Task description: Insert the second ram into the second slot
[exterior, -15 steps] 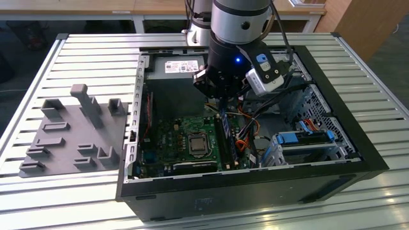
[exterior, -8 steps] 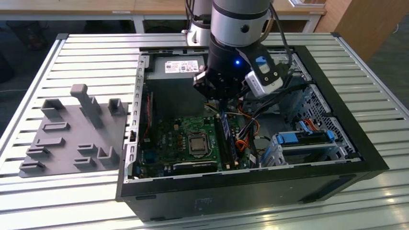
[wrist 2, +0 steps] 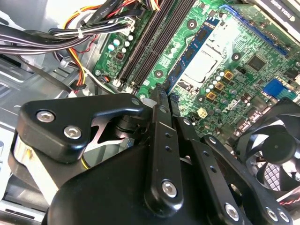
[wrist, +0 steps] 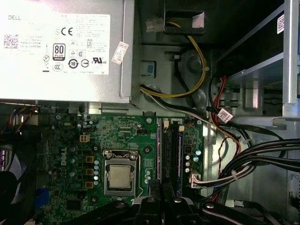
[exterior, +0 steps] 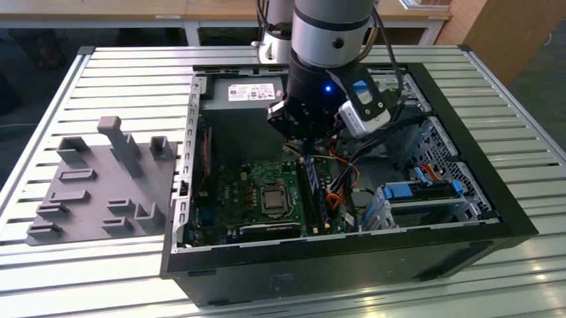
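The arm's black two-finger gripper [exterior: 303,142] hangs inside the open black metal computer case [exterior: 354,265], over the green motherboard [exterior: 243,192]. In the second wrist view its fingers [wrist 2: 158,105] are drawn almost together, with only a thin slit between them, and the gripper [wrist 2: 165,93] sits at the near end of the second ram [wrist 2: 194,47], a long, thin blue circuit-board stick with small dark chips. The tips pinch that end. The stick hangs from the fingertips, over a pair of long black memory slots [wrist 2: 152,42]. In the exterior view it runs along the board just below the gripper.
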Available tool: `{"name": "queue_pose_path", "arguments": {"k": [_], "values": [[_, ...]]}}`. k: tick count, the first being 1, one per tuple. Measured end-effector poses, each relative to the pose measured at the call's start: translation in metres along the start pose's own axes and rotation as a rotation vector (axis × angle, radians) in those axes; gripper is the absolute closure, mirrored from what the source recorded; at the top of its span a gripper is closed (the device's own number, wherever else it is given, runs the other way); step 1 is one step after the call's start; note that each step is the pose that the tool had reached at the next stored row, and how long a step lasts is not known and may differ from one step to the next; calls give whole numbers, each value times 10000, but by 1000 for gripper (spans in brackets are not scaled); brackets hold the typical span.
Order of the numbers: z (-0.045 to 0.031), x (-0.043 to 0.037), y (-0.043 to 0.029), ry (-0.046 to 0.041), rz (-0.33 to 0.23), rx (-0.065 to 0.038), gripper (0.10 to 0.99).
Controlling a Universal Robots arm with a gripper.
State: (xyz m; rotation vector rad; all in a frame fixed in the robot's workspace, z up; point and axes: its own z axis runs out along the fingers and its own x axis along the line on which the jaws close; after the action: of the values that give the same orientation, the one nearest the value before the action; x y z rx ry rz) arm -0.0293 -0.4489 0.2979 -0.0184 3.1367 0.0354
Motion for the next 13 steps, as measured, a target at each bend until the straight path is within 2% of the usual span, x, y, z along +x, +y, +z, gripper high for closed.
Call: {"name": "queue_pose_path", "arguments": {"k": [13], "values": [[67,0,-2,2,14,-2,953]]}}
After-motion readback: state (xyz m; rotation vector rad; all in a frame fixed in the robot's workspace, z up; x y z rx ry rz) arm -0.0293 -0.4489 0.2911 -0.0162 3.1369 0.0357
